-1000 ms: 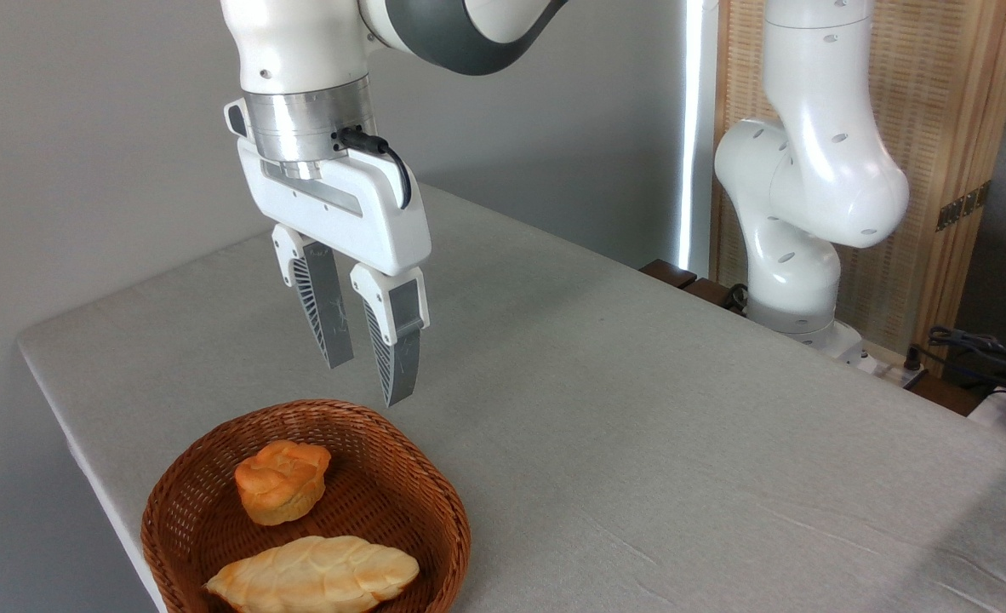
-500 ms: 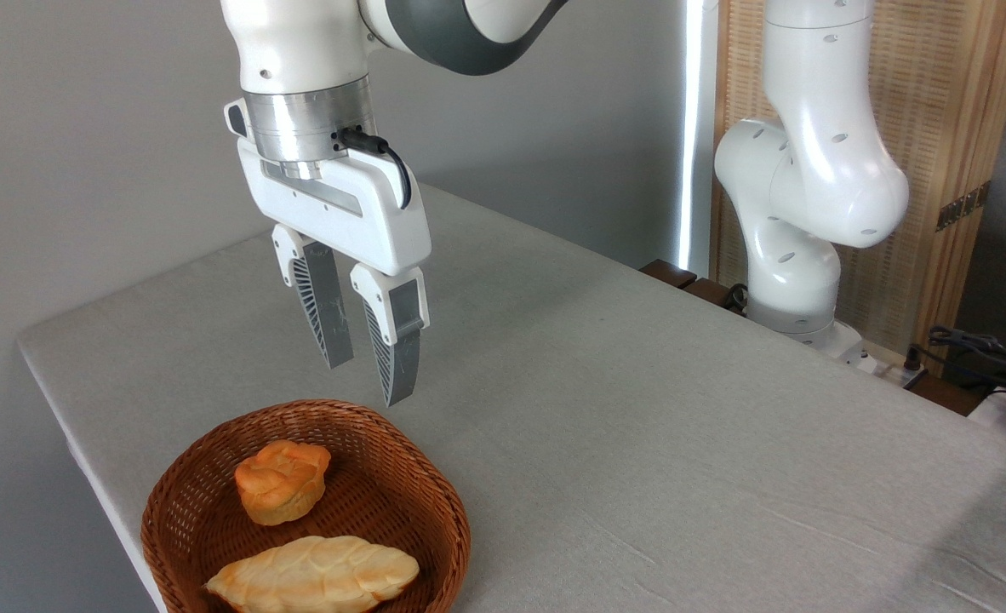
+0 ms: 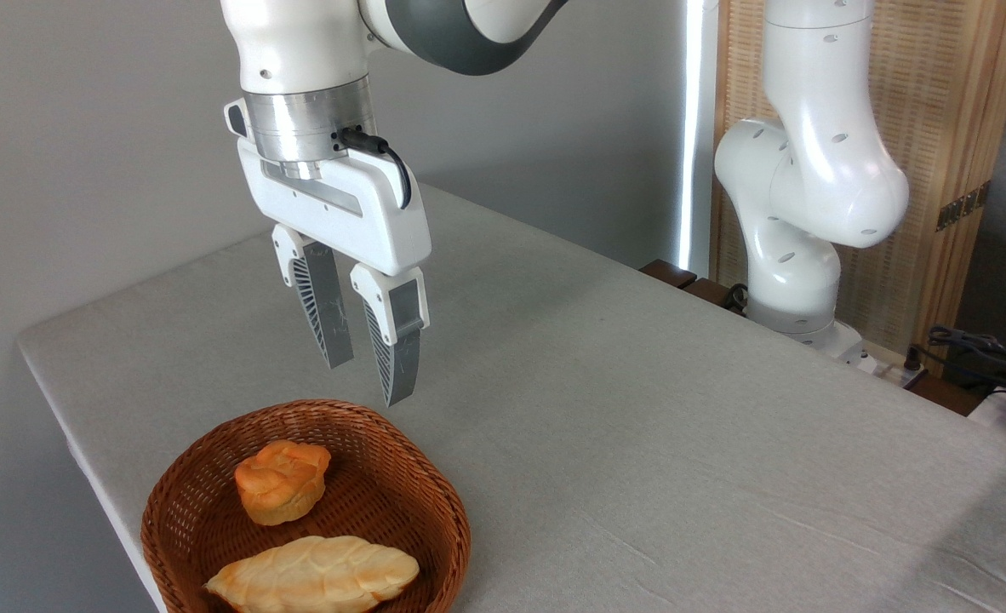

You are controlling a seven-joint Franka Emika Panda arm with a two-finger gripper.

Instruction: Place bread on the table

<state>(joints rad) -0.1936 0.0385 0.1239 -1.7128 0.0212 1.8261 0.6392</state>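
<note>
The hand [image 3: 369, 379] hangs in the air above the far rim of the basket [image 3: 435, 489], its two grey fingers [image 3: 397, 349] pointing down and spread a little apart, with nothing between them. It touches neither the basket nor anything in it.

Below and a little to the left of the fingertips, the bun [image 3: 282, 480] sits in the back half of the basket. It is chunky and nearly as tall as it is wide, so it has only a slight long axis, which runs from lower left to upper right; its lumpy folded top faces up and leans toward the upper right.

Just in front of it lies the loaf [image 3: 314, 574], a paler oval with a leaf pattern, its long axis running left to right along the near side of the basket. The two are close together; whether they touch cannot be told.

The basket stands near the front left corner of the grey surface [image 3: 639, 426]
</note>
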